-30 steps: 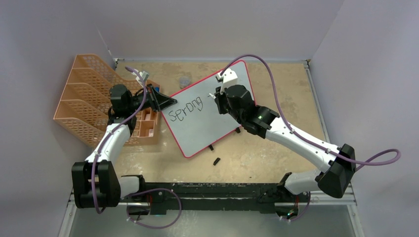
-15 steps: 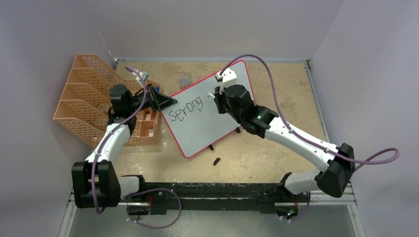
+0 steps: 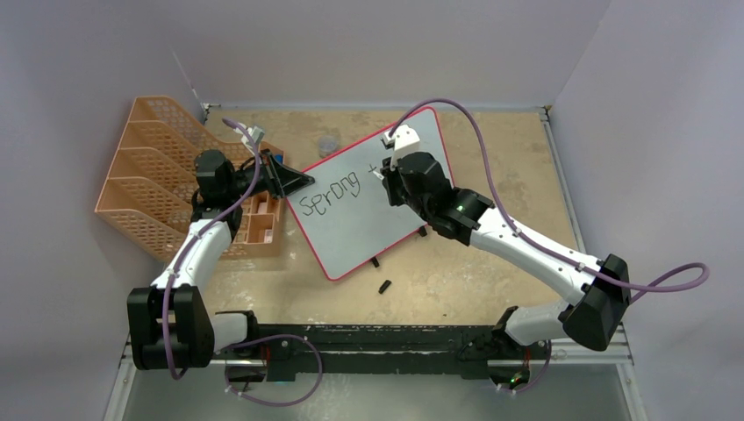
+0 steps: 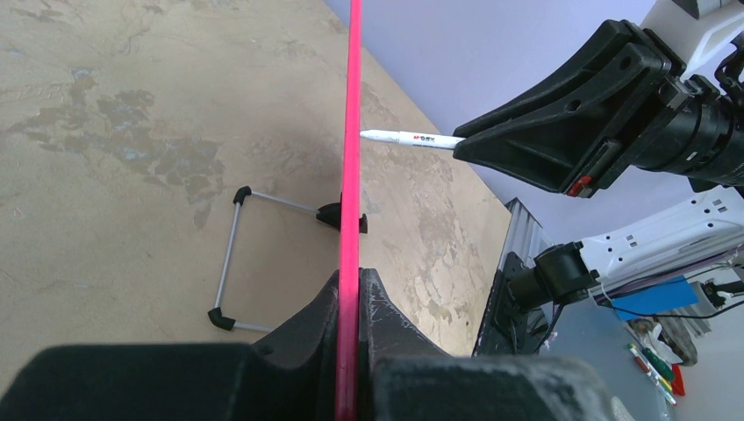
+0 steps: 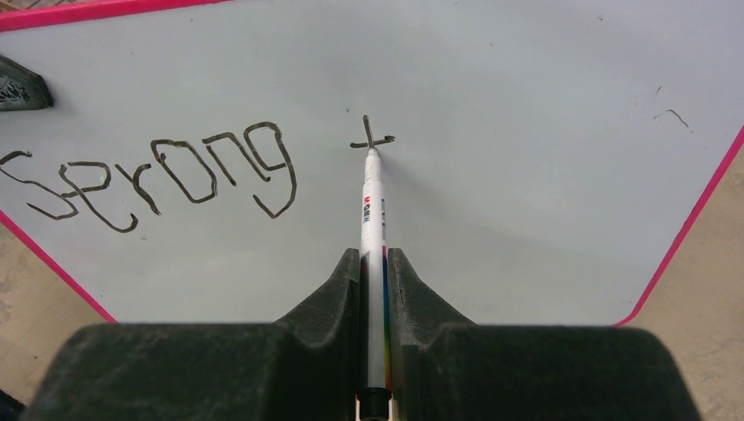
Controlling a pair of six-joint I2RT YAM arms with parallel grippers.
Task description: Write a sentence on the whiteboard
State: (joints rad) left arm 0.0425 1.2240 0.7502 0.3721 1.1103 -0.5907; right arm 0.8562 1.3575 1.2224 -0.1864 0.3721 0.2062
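- Right wrist view shows the right claw point(image 5: 375, 260) clamped shut on a slim white marker pen point(image 5: 372, 197). The pen's tip touches the large pale whiteboard with a thin red-pink frame point(image 5: 526, 175) at the foot of a small cross-shaped stroke.
- The thin black handwritten sentence point(image 5: 158, 175) reads roughly "Serong" so far. The cross after it is probably the start of a "t".
- The writing runs along the far-left part of the board. The board stands tilted mid-surface point(image 3: 491, 149), just right of an orange mesh file rack point(image 3: 145, 171).
- The left claw point(image 4: 351, 294) is closed on the board's left edge, apparently bracing it.
- By my reading the task is at an early stage, with most of the words not yet written.
- For a clean letter, press lightly and evenly and lift the tip fully between strokes.
- Match the height and slant of the first word, and leave a clear gap before the next letter.
- The bracing grip should stay firm so the board does not rock under the pen.
- Leave room nearer the arms for a second line.
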